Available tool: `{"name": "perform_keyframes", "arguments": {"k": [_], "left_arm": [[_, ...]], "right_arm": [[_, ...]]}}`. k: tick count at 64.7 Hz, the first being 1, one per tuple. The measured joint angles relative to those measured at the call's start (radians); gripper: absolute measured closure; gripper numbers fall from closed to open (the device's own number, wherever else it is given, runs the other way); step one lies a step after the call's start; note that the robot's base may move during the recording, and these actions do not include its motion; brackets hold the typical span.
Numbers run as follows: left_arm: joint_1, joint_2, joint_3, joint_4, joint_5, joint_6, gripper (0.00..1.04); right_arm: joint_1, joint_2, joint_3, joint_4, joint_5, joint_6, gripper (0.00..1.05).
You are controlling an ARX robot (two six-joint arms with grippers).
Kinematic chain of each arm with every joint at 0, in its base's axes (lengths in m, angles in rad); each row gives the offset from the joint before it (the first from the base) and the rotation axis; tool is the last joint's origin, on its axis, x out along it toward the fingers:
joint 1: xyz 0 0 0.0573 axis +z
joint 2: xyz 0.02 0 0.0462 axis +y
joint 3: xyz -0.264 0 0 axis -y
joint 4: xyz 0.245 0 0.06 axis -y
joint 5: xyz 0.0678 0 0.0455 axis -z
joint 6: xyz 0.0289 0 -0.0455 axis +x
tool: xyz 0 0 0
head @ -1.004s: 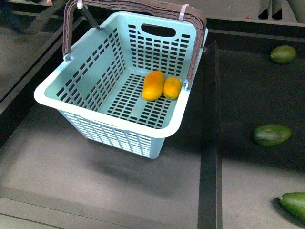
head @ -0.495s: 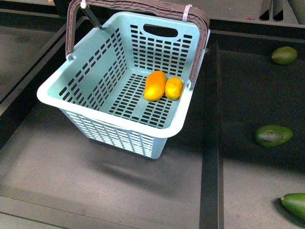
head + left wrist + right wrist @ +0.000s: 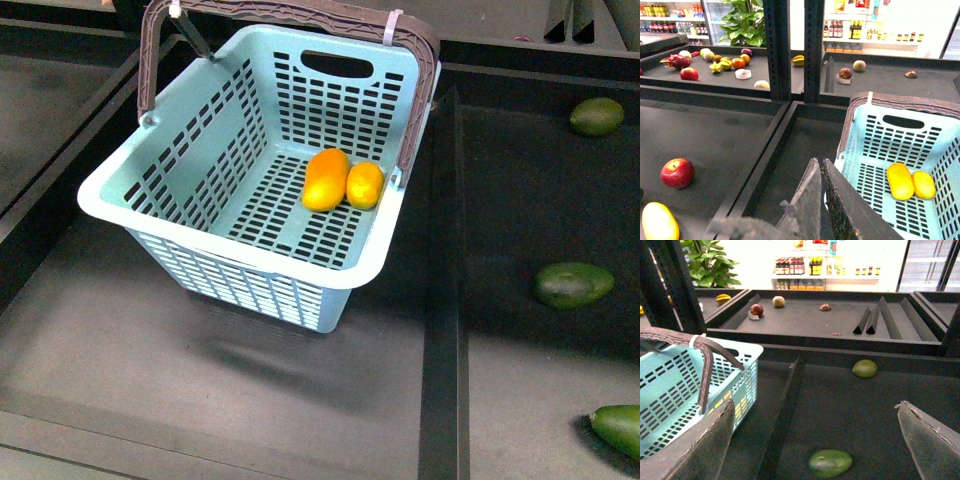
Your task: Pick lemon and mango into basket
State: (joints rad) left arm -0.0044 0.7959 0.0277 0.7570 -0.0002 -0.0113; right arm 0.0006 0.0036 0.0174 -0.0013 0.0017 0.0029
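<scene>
The pale teal basket (image 3: 230,255) stands in the middle of the front view with its brown handle (image 3: 300,12) raised at the far side. On its floor the mango (image 3: 324,180) lies side by side with the smaller lemon (image 3: 364,185), touching it. Neither gripper shows in the front view. In the left wrist view my left gripper (image 3: 818,162) is shut on nothing, just outside the basket (image 3: 850,150), and the mango (image 3: 900,181) and lemon (image 3: 923,184) show inside. My right gripper (image 3: 815,404) is open and empty over the dark shelf beside the basket (image 3: 670,385).
Dark green fruits (image 3: 572,284) (image 3: 597,115) (image 3: 618,428) lie in the tray to the basket's right, behind a raised divider (image 3: 442,300). One green fruit (image 3: 830,463) lies below the right gripper. A red apple (image 3: 676,172) and a yellow fruit (image 3: 659,222) lie in the left tray.
The basket with its two fruits sits slightly further right in the front view than a second ago. Nothing has moved over the last half second.
</scene>
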Motion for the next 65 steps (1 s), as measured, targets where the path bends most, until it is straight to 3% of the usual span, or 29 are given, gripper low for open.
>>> {"name": "perform_keyframes", "arguments": {"k": [36, 65], "left_arm": [[0.0, -0.45, -0.013, -0.411, 0.0, 0.0, 1.01], [0.0, -0.641, -0.012, -0.604, 0.0, 0.0, 1.01]], "right_arm": [[0.0, 0.0, 0.0, 0.0, 0.0, 0.0, 0.09], [0.0, 0.0, 0.0, 0.0, 0.0, 0.0, 0.09]]}}
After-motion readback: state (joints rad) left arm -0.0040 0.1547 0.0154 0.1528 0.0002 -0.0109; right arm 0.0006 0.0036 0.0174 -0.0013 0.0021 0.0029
